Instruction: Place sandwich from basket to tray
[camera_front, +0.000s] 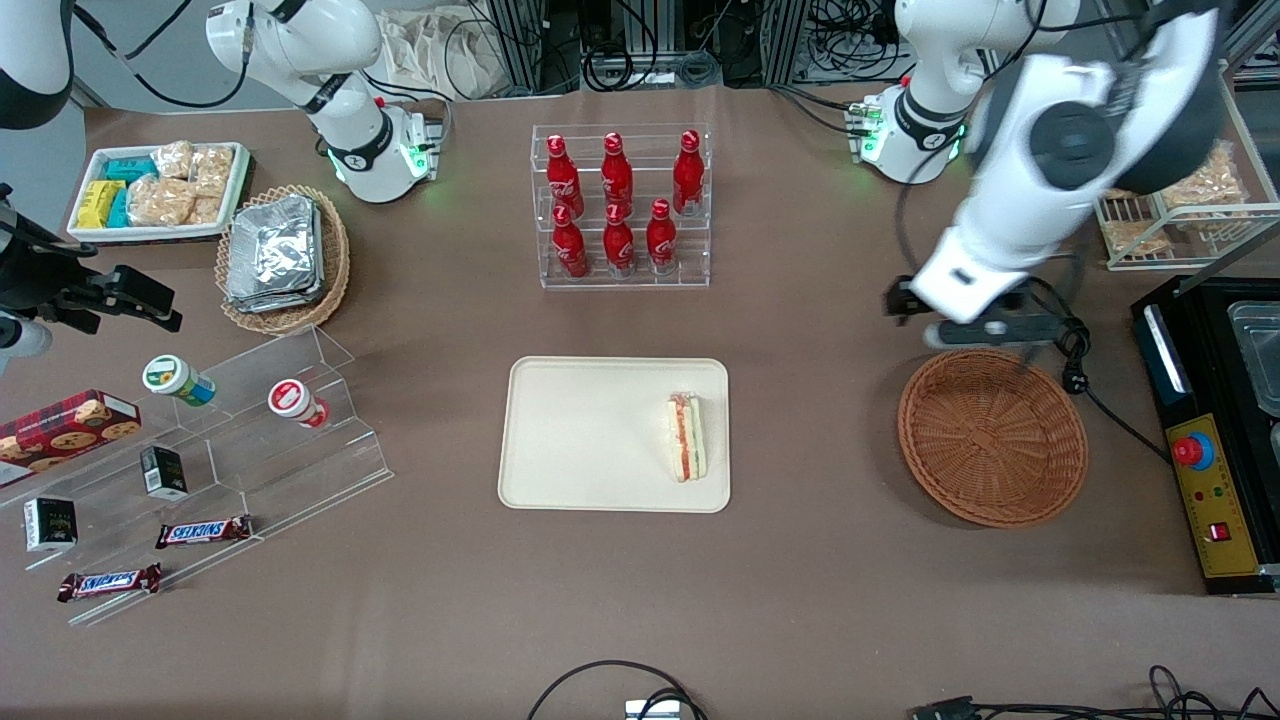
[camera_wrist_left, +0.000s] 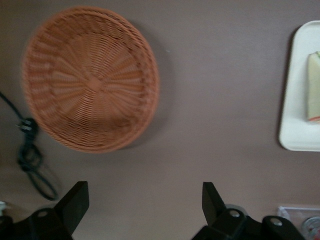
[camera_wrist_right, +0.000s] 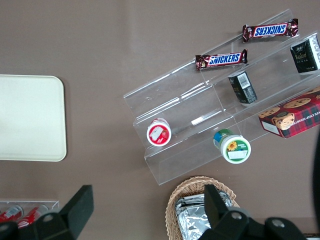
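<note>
The placing looks done: my sandwich (camera_front: 687, 437) lies flat on the cream tray (camera_front: 590, 440), close against the tray's short edge that faces the working arm's end of the table, its orange-and-green filling stripe running along the side toward the tray's middle. The reddish wicker basket (camera_front: 992, 437) holds nothing now, as the wrist view confirms. My gripper (camera_wrist_left: 145, 200) hangs above bare tabletop just beside the basket's rim, farther from the front camera than the basket, with its fingers (camera_wrist_left: 75, 200) spread wide and nothing between them. I judge this to be the withdrawal step; what is left calls only for lifting clear without snagging the black cable (camera_wrist_left: 30, 155) that loops on the table by the basket's rim.

Counting: one sandwich, one tray, one reddish basket. On the clear rack near the table's edge farthest from the front camera stand six red bottles (camera_front: 618, 205), three per row. Two Snickers bars (camera_front: 203, 531) lie on the stepped acrylic stand.
</note>
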